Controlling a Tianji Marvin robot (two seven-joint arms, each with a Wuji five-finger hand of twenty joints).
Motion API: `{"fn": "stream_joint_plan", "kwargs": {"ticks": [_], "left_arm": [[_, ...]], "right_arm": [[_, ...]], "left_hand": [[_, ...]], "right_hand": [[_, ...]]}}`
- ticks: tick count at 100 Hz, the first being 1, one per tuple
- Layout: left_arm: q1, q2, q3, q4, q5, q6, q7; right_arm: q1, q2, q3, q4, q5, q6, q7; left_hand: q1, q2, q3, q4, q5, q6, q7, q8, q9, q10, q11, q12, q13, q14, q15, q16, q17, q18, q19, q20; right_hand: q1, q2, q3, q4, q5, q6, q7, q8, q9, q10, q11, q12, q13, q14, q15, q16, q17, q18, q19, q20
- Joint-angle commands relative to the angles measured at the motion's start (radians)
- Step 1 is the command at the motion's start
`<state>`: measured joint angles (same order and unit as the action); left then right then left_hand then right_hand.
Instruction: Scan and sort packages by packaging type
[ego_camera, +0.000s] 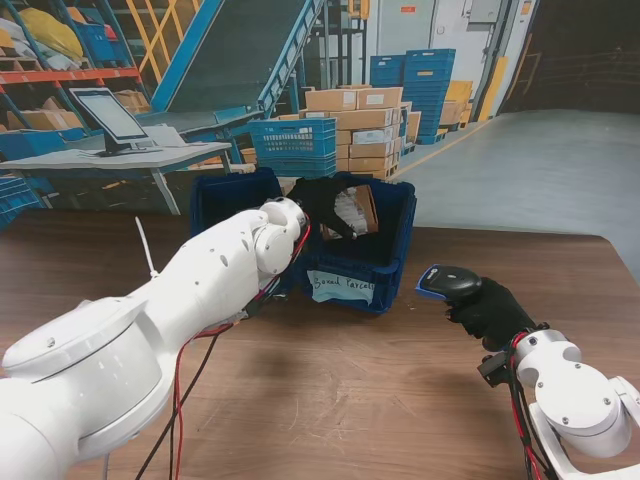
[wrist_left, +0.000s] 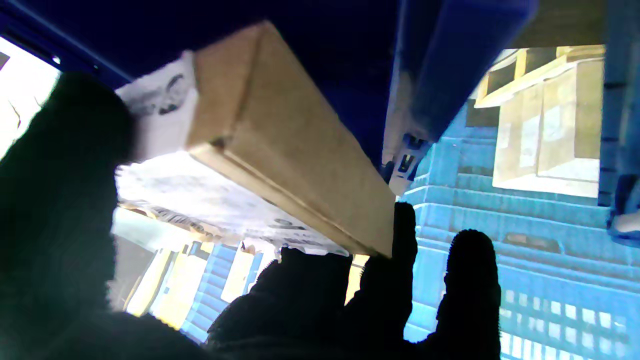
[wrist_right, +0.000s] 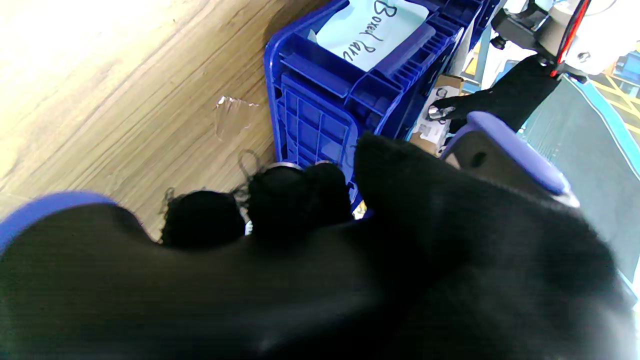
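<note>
My left hand (ego_camera: 322, 203), in a black glove, reaches over the blue bin (ego_camera: 392, 262) and is opening around a brown cardboard box (ego_camera: 358, 210) with a white shipping label. The left wrist view shows the cardboard box (wrist_left: 295, 145) between thumb and fingers (wrist_left: 400, 235), above the bin's dark inside. A paper label reading "Boxed Parcels" (ego_camera: 341, 287) is stuck on the bin's near wall. My right hand (ego_camera: 490, 310) is held above the table to the right of the bin, shut on a grey and blue barcode scanner (ego_camera: 447, 281) whose head points toward the bin.
A second blue bin (ego_camera: 232, 196) stands to the left of the labelled one, partly behind my left arm. A white zip tie (ego_camera: 146, 248) sticks up from the left arm. Red cables hang from the left arm. Warehouse crates and cartons stand beyond the table.
</note>
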<state>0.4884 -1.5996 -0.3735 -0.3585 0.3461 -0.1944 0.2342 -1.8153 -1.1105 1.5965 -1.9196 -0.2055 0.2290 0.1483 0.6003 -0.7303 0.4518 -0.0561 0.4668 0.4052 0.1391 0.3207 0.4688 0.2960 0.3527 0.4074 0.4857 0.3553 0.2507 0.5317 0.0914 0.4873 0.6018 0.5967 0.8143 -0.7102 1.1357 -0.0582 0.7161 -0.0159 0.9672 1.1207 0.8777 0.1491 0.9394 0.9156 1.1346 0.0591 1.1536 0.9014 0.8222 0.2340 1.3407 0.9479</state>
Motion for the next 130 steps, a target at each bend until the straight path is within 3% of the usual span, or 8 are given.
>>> {"fn": "stream_joint_plan", "kwargs": {"ticks": [1, 16, 31, 81, 101, 118, 124, 130], "left_arm": [[-0.016, -0.024, 0.009, 0.005, 0.001, -0.015, -0.023], [-0.027, -0.055, 0.022, 0.061, 0.007, -0.044, -0.010], [-0.036, -0.069, 0.029, 0.085, 0.005, -0.060, -0.024], [-0.061, -0.074, 0.062, 0.093, 0.009, -0.067, -0.104], [-0.060, -0.072, 0.063, 0.090, 0.009, -0.065, -0.108], [-0.044, -0.044, 0.054, 0.037, 0.019, -0.035, -0.069], [-0.032, -0.010, 0.045, -0.028, 0.024, -0.003, -0.067], [-0.014, 0.042, 0.030, -0.128, 0.031, 0.042, -0.081]], "right_arm": [[-0.004, -0.005, 0.002, -0.006, 0.001, 0.003, 0.018], [-0.003, -0.005, 0.004, -0.005, 0.001, 0.005, 0.022], [-0.003, -0.005, 0.006, -0.005, 0.002, 0.007, 0.021], [-0.002, -0.006, 0.008, -0.004, 0.005, 0.010, 0.017], [-0.002, -0.006, 0.009, -0.004, 0.005, 0.013, 0.017], [-0.001, -0.006, 0.006, -0.006, 0.004, 0.013, 0.017], [-0.001, -0.006, 0.004, -0.009, 0.003, 0.013, 0.016], [-0.002, -0.007, 0.002, -0.012, 0.002, 0.012, 0.013]], "left_hand": [[0.060, 0.212, 0.259, 0.018, 0.046, -0.146, 0.083, 0.013, -0.071, -0.042, -0.038, -0.025, -0.043, 0.003, -0.039, -0.035, -0.024, -0.008, -0.054, -0.020], [0.014, 0.238, 0.188, -0.003, -0.011, -0.131, -0.027, -0.033, -0.152, -0.033, -0.083, -0.064, -0.123, 0.011, -0.098, -0.104, -0.048, -0.013, -0.137, -0.044], [-0.015, 0.253, 0.142, -0.012, -0.070, -0.120, -0.082, -0.055, -0.216, -0.024, -0.126, -0.098, -0.182, 0.017, -0.124, -0.138, -0.069, -0.012, -0.185, -0.059], [-0.091, 0.285, 0.026, -0.025, -0.165, -0.081, -0.141, -0.094, -0.295, 0.008, -0.214, -0.156, -0.274, 0.020, -0.164, -0.185, -0.131, -0.011, -0.318, -0.057], [-0.082, 0.293, 0.012, -0.022, -0.154, -0.082, -0.136, -0.096, -0.287, 0.003, -0.214, -0.155, -0.272, 0.015, -0.160, -0.186, -0.127, -0.012, -0.324, -0.048], [-0.066, 0.296, 0.018, -0.018, -0.103, -0.089, -0.116, -0.091, -0.245, 0.006, -0.197, -0.147, -0.243, 0.016, -0.148, -0.182, -0.107, -0.010, -0.318, -0.038], [-0.064, 0.301, 0.019, -0.017, -0.087, -0.092, -0.110, -0.089, -0.230, 0.008, -0.192, -0.146, -0.234, 0.015, -0.144, -0.181, -0.099, -0.010, -0.314, -0.036], [-0.064, 0.309, 0.018, -0.016, -0.076, -0.095, -0.106, -0.087, -0.222, 0.006, -0.190, -0.146, -0.233, 0.016, -0.144, -0.181, -0.099, -0.010, -0.315, -0.035]], "right_hand": [[0.096, 0.069, 0.121, 0.021, 0.039, -0.063, -0.003, 0.009, 0.010, 0.022, -0.008, 0.007, 0.023, 0.003, 0.028, 0.017, 0.011, 0.004, 0.059, 0.023], [0.096, 0.068, 0.122, 0.021, 0.039, -0.063, -0.004, 0.009, 0.011, 0.022, -0.008, 0.007, 0.023, 0.003, 0.028, 0.017, 0.009, 0.005, 0.059, 0.023], [0.096, 0.068, 0.122, 0.021, 0.039, -0.063, -0.003, 0.010, 0.010, 0.022, -0.008, 0.008, 0.023, 0.004, 0.028, 0.017, 0.008, 0.004, 0.058, 0.023], [0.097, 0.067, 0.123, 0.021, 0.040, -0.062, -0.003, 0.010, 0.012, 0.024, -0.008, 0.008, 0.024, 0.004, 0.030, 0.018, 0.010, 0.005, 0.060, 0.024], [0.097, 0.066, 0.122, 0.021, 0.040, -0.061, -0.004, 0.009, 0.011, 0.023, -0.008, 0.008, 0.024, 0.004, 0.031, 0.018, 0.010, 0.007, 0.061, 0.025], [0.096, 0.066, 0.122, 0.021, 0.040, -0.061, -0.004, 0.010, 0.011, 0.024, -0.008, 0.008, 0.023, 0.004, 0.030, 0.018, 0.010, 0.004, 0.060, 0.024], [0.097, 0.067, 0.122, 0.021, 0.041, -0.061, -0.004, 0.010, 0.011, 0.024, -0.008, 0.008, 0.023, 0.003, 0.031, 0.018, 0.010, 0.006, 0.061, 0.024], [0.097, 0.067, 0.123, 0.021, 0.040, -0.062, -0.004, 0.010, 0.012, 0.024, -0.008, 0.008, 0.024, 0.002, 0.031, 0.018, 0.011, 0.006, 0.061, 0.025]]}}
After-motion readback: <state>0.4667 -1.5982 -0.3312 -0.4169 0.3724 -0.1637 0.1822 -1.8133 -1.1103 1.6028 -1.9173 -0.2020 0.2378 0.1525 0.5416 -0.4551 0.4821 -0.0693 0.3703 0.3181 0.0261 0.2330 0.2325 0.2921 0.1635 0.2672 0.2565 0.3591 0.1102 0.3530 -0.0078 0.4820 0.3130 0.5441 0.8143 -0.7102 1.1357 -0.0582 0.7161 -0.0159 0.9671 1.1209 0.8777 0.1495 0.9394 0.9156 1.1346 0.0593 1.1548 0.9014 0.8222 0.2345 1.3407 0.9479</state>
